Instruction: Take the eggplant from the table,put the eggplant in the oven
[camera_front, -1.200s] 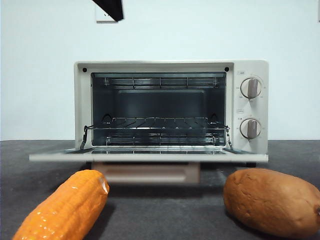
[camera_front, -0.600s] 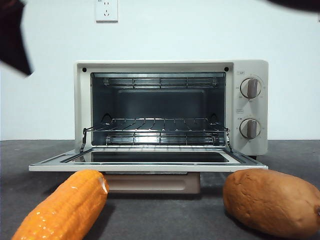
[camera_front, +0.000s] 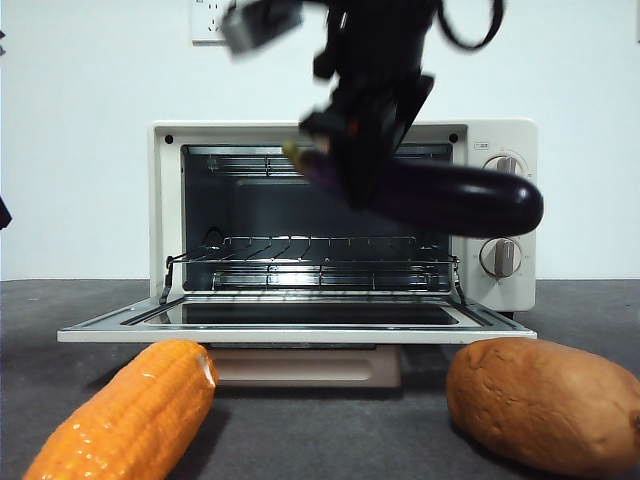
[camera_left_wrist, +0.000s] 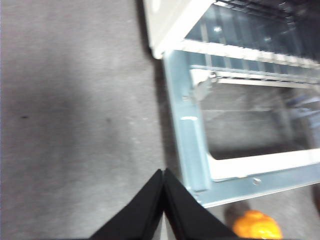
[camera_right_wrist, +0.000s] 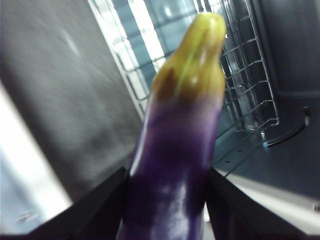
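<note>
Eggplant (camera_front: 455, 195), glossy and dark purple, hangs in the air in front of the oven (camera_front: 340, 225), level with the upper part of its open cavity, lying roughly horizontal with its plump end before the two knobs (camera_front: 500, 215) and its yellow-green stem end toward the middle of the opening. The right gripper (camera_front: 365, 140) comes down from above, dark and blurred, and clamps the eggplant near the stem end; in the right wrist view its two black jaws press against either side of the purple body (camera_right_wrist: 175, 175), with the stem tip pointing at the wire rack (camera_right_wrist: 240, 85) inside. The oven door (camera_front: 300, 318) is folded down flat, its glass facing up, and the rack sits across the lower half of the cavity. The left gripper (camera_left_wrist: 163, 200) is off beside the oven's door, over bare table (camera_left_wrist: 75, 125), its jaws pressed together with nothing between them. The table is a matte, dark grey, faintly speckled surface. On it, in front of the door, lie an orange corn cob (camera_front: 130, 415) on one side and a brown potato-like lump (camera_front: 545, 400) on the other, well apart. Behind the oven stands a plain white wall (camera_front: 90, 150) with a wall socket (camera_front: 208, 22) high up.
</note>
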